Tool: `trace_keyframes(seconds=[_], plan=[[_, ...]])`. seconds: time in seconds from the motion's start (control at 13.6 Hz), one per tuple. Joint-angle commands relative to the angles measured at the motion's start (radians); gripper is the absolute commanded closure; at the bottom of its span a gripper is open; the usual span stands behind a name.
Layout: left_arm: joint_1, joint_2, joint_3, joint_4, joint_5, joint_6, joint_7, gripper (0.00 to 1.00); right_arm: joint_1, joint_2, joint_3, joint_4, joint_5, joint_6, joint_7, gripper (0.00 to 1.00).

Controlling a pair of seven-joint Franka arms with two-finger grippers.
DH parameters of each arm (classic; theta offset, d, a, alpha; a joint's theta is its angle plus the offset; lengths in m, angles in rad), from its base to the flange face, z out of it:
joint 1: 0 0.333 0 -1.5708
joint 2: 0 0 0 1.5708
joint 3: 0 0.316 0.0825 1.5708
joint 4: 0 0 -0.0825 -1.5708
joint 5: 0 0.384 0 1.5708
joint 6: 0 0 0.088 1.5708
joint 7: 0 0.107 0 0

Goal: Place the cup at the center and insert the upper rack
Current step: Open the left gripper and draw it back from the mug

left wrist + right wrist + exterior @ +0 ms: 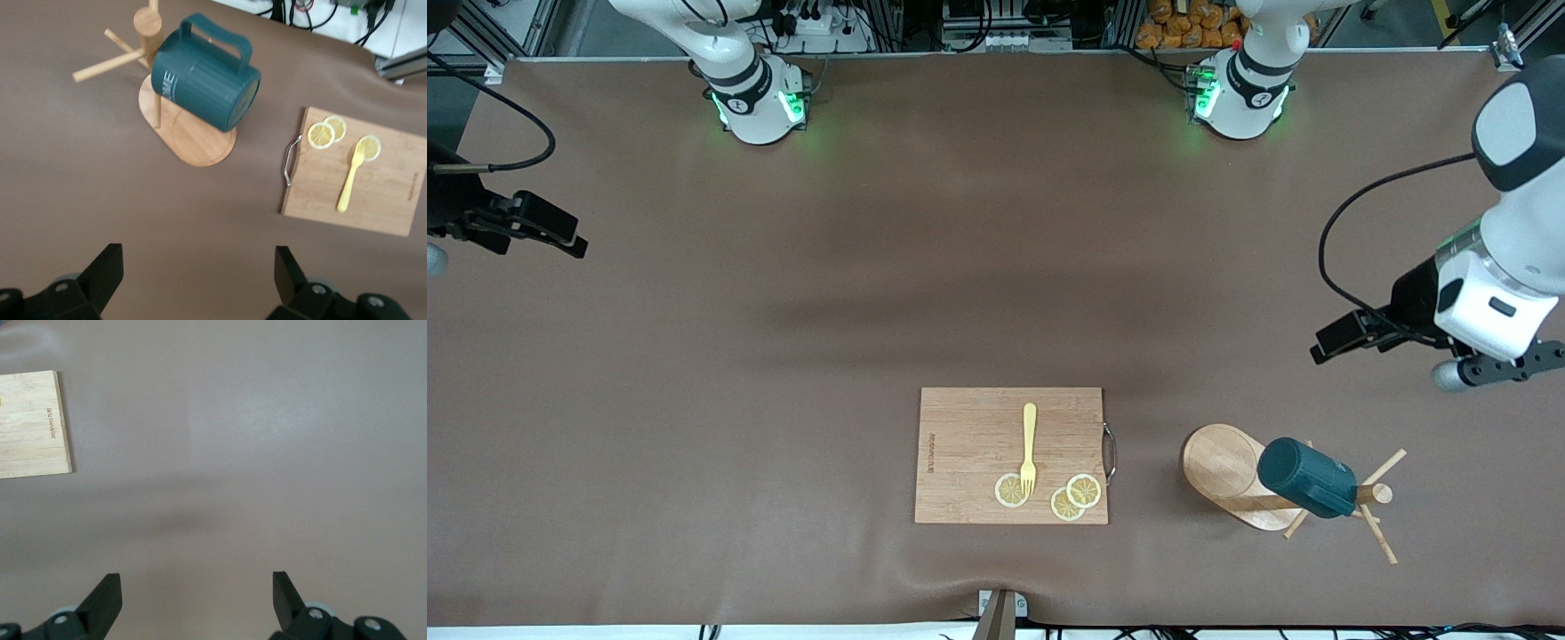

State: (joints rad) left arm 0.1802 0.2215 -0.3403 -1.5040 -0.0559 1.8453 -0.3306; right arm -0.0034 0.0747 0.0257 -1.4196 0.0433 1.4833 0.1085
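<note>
You see the upper rack point(1232, 471) standing on the table point(783, 356) close to the edge nearest the front camera, toward the left arm's end. Its oval base sits flat on the brown surface, its central pole rises from it, and thin pegs angle out near the top. The cup point(1307, 477) hangs on the rack, tipped on its side; in the left wrist view its handle points up and its closed bottom faces the cutting board point(1011, 455).

The cutting board lies beside the rack, near the middle of that same table edge, well apart from the rack's base. On it you find a yellow fork point(1029, 449) and three lemon slices point(1074, 498). The fork's tines rest on one slice, and the other two slices overlap each other near the board's corner by the metal handle.

Your left gripper point(197, 280) hangs over bare table at the left arm's end, above the rack's side of the table, with its fingers spread wide and nothing between them. Your right gripper point(195, 600) hovers over bare table at the right arm's end, well apart from the board, its fingers likewise spread wide and holding nothing.
</note>
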Motion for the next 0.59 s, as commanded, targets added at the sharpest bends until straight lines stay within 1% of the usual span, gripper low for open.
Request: trace_keyframes(seconds=[0.0,0.07,0.22,0.44,0.51], plan=[[-0.097,-0.135,0.102,-0.135,0.019,-0.005,0.074,0.0,0.01,-0.006,-0.006,0.001,0.007,-0.001,0.003,0.0],[-0.122,-0.161,0.121,-0.156,0.019,-0.026,0.091,0.0,0.01,-0.006,-0.006,0.001,0.006,-0.001,0.003,0.0],[-0.128,-0.191,0.126,-0.157,0.019,-0.098,0.149,0.0,0.01,-0.006,-0.006,0.001,0.006,0.002,0.003,0.0],[-0.148,-0.232,0.136,-0.156,0.022,-0.167,0.188,0.0,0.01,-0.006,-0.006,0.001,0.007,0.003,0.003,0.0],[-0.198,-0.247,0.193,-0.153,0.031,-0.201,0.206,0.0,0.01,-0.006,-0.006,0.001,0.007,0.003,0.003,0.0]])
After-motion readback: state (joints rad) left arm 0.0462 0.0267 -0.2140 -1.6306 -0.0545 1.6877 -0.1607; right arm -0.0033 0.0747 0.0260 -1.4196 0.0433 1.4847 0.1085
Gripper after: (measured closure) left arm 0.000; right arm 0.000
